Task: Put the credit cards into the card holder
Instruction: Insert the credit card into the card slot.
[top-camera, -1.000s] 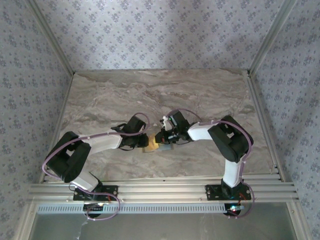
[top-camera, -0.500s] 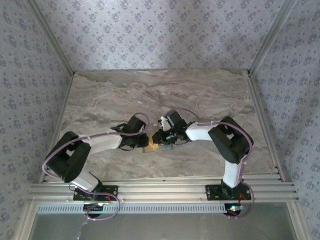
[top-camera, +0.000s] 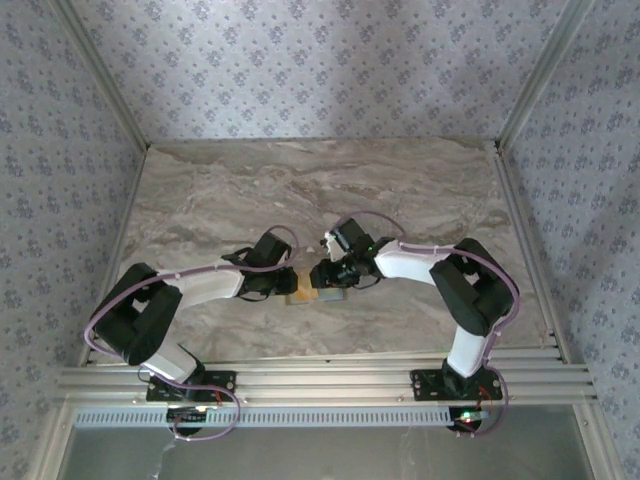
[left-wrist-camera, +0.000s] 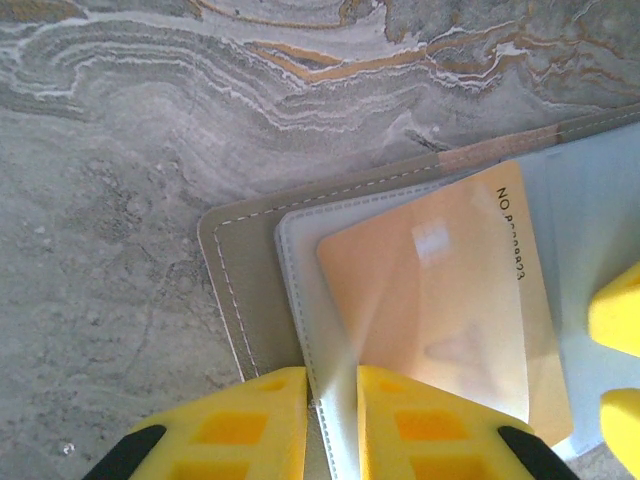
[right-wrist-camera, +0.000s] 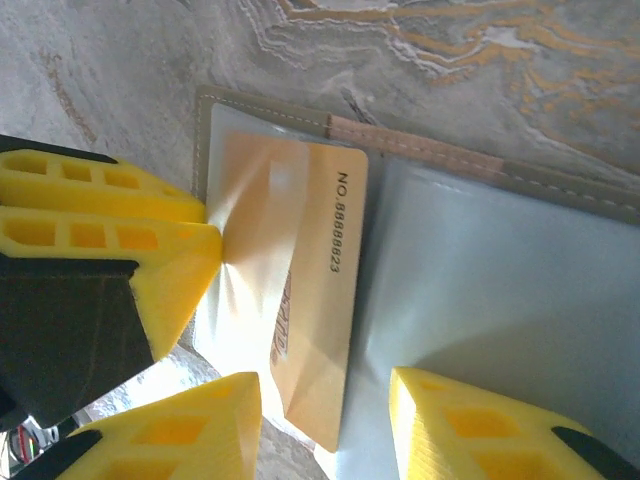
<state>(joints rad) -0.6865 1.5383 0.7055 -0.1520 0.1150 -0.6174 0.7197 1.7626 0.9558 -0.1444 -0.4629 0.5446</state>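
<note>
Left gripper (left-wrist-camera: 328, 380): clenched on the near edge of the card holder (left-wrist-camera: 235, 290), which lies open on the marbled surface (left-wrist-camera: 120, 150). Right gripper (right-wrist-camera: 322, 388): jaws apart, released, straddling one orange credit card (right-wrist-camera: 300, 290) that rests on the holder's pale inside.

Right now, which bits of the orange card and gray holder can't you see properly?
Left wrist view: the left pincer covers the near edge of the credit card; its number is blurred.
Right wrist view: the card holder runs off the right edge; glare washes out the card's left end.
Top view: both tiny, beneath left and right pincer.
</note>
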